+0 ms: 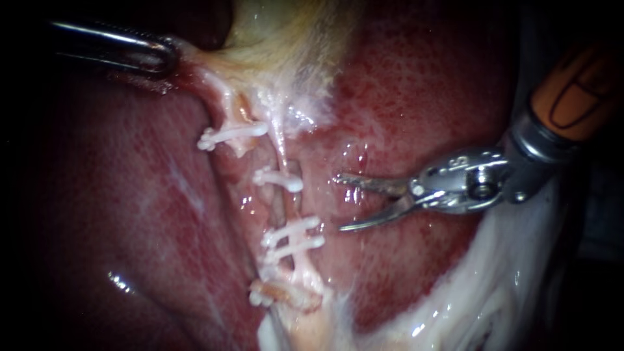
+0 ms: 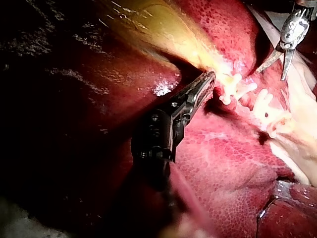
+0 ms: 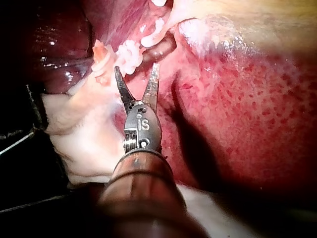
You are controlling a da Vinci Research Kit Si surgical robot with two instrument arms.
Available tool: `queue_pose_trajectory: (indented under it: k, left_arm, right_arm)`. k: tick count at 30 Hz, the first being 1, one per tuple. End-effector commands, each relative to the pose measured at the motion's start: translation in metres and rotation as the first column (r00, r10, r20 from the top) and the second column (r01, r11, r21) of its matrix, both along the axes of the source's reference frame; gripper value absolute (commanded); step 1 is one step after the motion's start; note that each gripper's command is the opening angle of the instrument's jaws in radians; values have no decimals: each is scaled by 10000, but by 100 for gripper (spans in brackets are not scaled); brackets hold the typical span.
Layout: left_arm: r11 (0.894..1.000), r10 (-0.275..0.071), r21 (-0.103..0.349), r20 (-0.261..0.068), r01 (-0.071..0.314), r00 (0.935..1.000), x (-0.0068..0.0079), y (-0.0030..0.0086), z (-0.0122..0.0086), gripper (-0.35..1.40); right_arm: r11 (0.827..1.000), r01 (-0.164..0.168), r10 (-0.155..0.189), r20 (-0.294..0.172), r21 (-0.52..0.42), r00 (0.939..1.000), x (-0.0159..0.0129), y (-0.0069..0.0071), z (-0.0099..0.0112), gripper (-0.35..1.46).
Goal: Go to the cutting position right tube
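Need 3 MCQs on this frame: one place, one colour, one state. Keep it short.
1. The right instrument has its jaws: A) beside the clipped tube, apart from it B) around that tube C) out of view
2. The clips are: A) blue B) white C) gold
3. The right instrument's jaws are: A) shut, empty B) shut on a clip C) open

Key:
1 A, the endoscope view shows bare tissue between jaws and tube.
2 B, all the clips look white.
3 C, a gap shows between the jaws, with nothing gripped.

liver point(image 1: 422, 84) mottled dark red — clips point(image 1: 279, 179) white — gallbladder point(image 1: 286, 32) pale yellow
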State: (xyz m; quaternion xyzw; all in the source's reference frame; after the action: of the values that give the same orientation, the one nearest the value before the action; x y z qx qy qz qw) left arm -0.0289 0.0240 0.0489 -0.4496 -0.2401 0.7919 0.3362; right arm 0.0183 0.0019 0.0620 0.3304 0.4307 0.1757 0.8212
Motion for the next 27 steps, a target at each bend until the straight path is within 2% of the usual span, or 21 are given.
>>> queue_pose_trajectory:
  k: [1,6,15,22,27]
  left_arm:
    - [10000,1,-6,-10,-1,10000,0,0,0,-35]
    - [10000,1,-6,-10,-1,10000,0,0,0,-35]
    - [10000,-2,-5,-12,2,10000,-1,0,0,-35]
    - [10000,-4,-5,-13,4,10000,-1,0,0,-35]
    - [10000,-7,-5,-14,7,10000,-2,0,0,-35]
  right_arm:
    - [9999,36,-36,-29,142,10000,5,-2,5,142]
    - [9968,104,-66,-492,789,9988,23,-3,17,142]
    - [9861,244,2,-1480,1641,9890,43,4,24,142]
    - [9783,736,-319,-2106,1935,9770,49,4,26,140]
    - [9744,984,-533,-2174,2023,9746,54,-2,31,138]
